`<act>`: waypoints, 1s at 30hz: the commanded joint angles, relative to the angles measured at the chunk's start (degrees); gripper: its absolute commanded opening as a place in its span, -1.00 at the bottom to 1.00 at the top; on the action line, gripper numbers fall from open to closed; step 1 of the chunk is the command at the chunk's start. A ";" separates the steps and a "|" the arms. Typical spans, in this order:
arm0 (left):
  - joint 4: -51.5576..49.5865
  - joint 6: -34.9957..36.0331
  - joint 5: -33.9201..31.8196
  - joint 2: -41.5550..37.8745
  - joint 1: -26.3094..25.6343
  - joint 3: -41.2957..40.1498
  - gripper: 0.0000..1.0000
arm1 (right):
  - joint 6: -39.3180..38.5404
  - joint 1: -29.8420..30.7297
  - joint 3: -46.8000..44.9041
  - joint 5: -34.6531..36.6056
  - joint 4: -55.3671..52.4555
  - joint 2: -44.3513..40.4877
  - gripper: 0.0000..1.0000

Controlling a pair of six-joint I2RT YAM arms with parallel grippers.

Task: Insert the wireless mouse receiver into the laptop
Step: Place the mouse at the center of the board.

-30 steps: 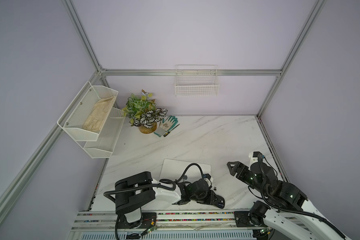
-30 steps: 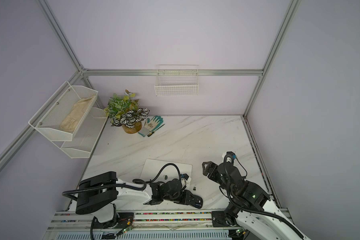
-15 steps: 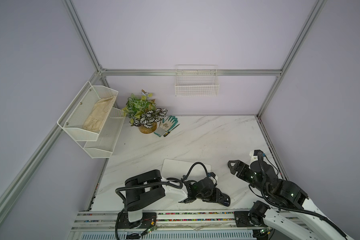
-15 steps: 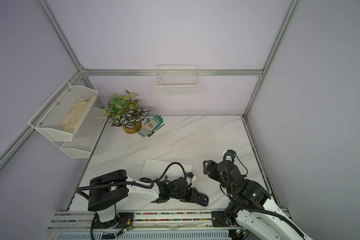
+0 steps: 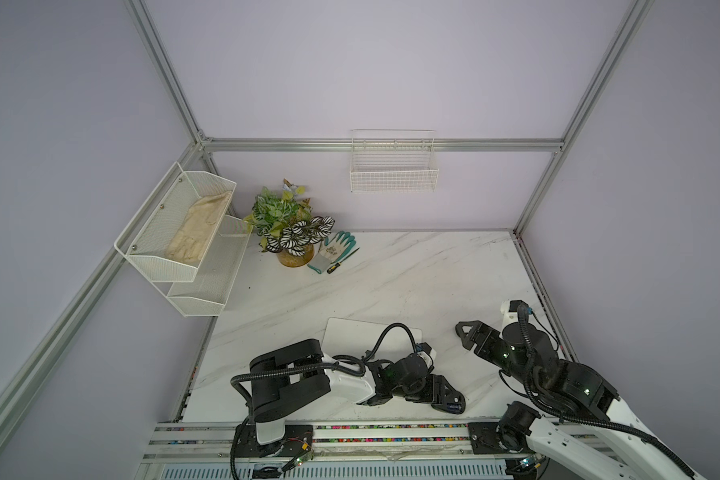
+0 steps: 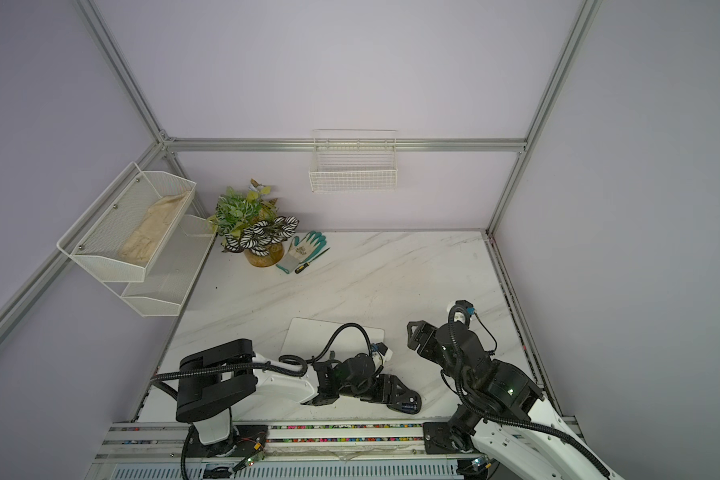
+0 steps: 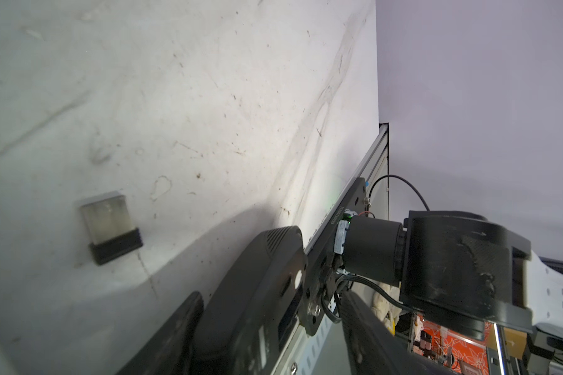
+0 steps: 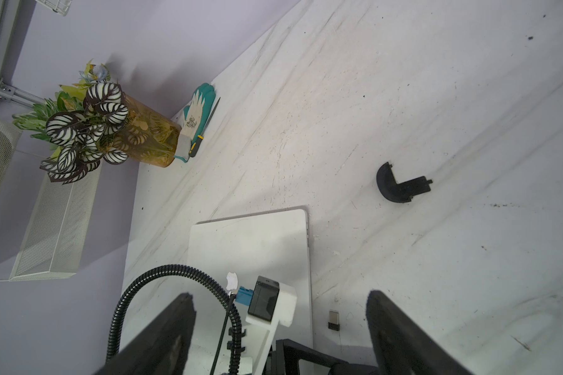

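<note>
Receiver (image 8: 333, 320) lies flat just beside the laptop (image 8: 251, 246), plug pointing along its edge. Left gripper (image 7: 270, 298) stands parted around the mouse (image 7: 264, 259); right gripper (image 8: 280, 297) gapes empty.

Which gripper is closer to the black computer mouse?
Left. The mouse sits between the left gripper's open jaws near the table's front edge; the right gripper hangs apart from it, farther back.

Before me, the wireless mouse receiver (image 8: 333, 320) is lying on the table (image 8: 403, 81) just beside the laptop (image 8: 251, 240); the mouse cover piece (image 8: 400, 185) is lying farther off on that same side.
</note>
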 commanded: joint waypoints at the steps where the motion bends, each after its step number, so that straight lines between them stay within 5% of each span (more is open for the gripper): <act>1: 2.26 2.36 -2.66 1.47 0.53 1.62 0.46 | 0.11 -0.34 0.99 1.51 -1.75 -0.60 0.71; 8: 0.44 5.30 -4.79 1.77 0.88 2.06 0.64 | 0.28 -0.34 0.37 1.42 -2.41 -1.22 0.72; 11: -1.69 6.66 -5.81 1.19 0.88 2.56 1.00 | 0.37 -0.34 0.14 1.43 -2.49 -1.39 0.72; 18: -10.68 11.78 -11.61 -5.07 0.86 3.62 1.00 | -0.45 -0.34 1.30 0.77 -2.95 -0.89 0.74; 30: -40.00 17.38 -29.74 -33.16 1.35 -0.64 1.00 | -7.43 -0.34 5.76 -5.27 -3.86 6.19 0.75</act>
